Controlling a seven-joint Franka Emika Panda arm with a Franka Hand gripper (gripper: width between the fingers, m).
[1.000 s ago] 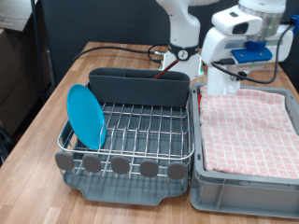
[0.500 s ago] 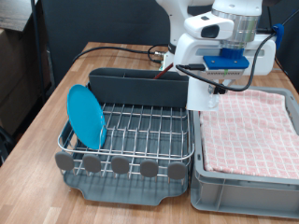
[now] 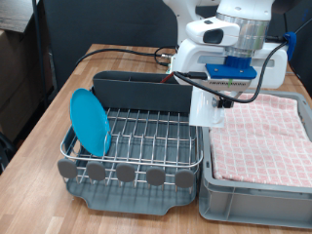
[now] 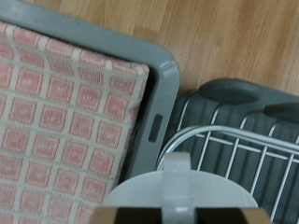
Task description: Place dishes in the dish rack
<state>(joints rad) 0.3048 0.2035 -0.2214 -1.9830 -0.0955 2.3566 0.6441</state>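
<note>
My gripper [image 3: 215, 95] is shut on the white cup [image 3: 206, 107] and holds it in the air over the right edge of the silver wire dish rack [image 3: 132, 159], beside the grey bin. The cup's rim fills the wrist view's edge [image 4: 177, 196] with a finger [image 4: 177, 171] on it. The light-blue plate [image 3: 90, 121] stands upright in the rack's left slots. The dark grey caddy [image 3: 136, 90] sits along the rack's back. The grey drip tray [image 3: 127, 195] lies under the rack. The wooden spoon does not show clearly.
A grey plastic bin [image 3: 253, 200] with a red-and-white checked cloth [image 3: 263, 136] stands against the rack's right side; it also shows in the wrist view [image 4: 154, 89]. Black cables [image 3: 117, 49] run across the wooden table behind the rack. The arm's base stands at the back.
The gripper has carried the white cup from above the bin's back left corner to the exterior view's left and downward, to the rack's right edge.
</note>
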